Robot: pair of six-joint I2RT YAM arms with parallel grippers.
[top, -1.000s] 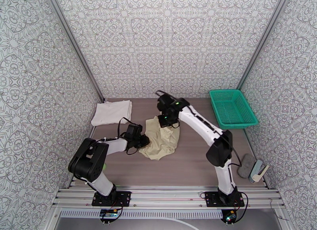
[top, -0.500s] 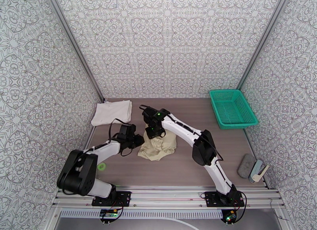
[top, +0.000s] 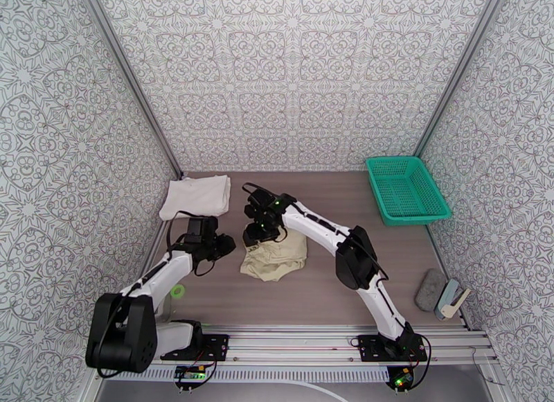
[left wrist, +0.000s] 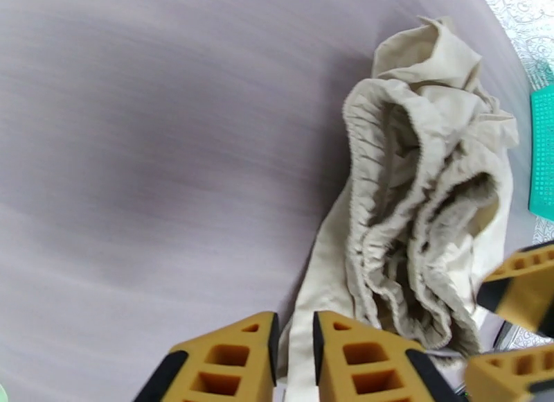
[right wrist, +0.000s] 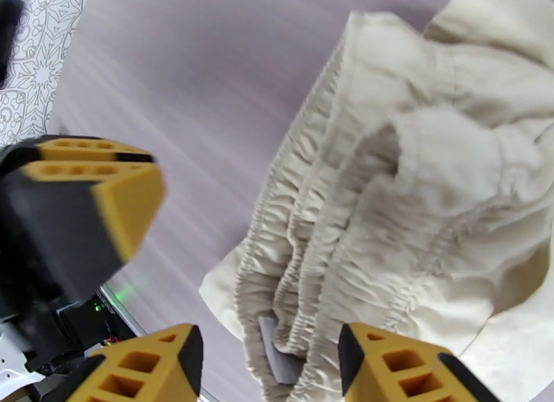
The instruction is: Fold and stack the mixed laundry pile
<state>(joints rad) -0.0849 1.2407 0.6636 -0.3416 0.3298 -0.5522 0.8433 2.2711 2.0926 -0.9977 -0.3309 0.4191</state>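
Note:
The beige shorts (top: 275,256) lie bunched in the middle of the table, with the gathered waistband (right wrist: 325,258) facing left. The white T-shirt (top: 197,195) lies folded flat at the back left. My left gripper (top: 228,247) sits low at the shorts' left edge. Its fingers (left wrist: 208,365) stand close together, with nothing in the narrow gap. My right gripper (top: 255,236) hovers over the shorts' back-left corner. It is open (right wrist: 266,369), its fingers (right wrist: 415,369) wide apart above the waistband and holding nothing.
A green mesh basket (top: 405,188) stands at the back right. A grey pad (top: 431,289) and a white and blue tool (top: 451,301) lie at the near right edge. A small green object (top: 178,290) lies by the left arm. Patterned walls enclose three sides.
The right arm swung left over the shorts, carrying cloth across, and its gripper opened. The left gripper drew back to the left. The shorts now lie more compact.

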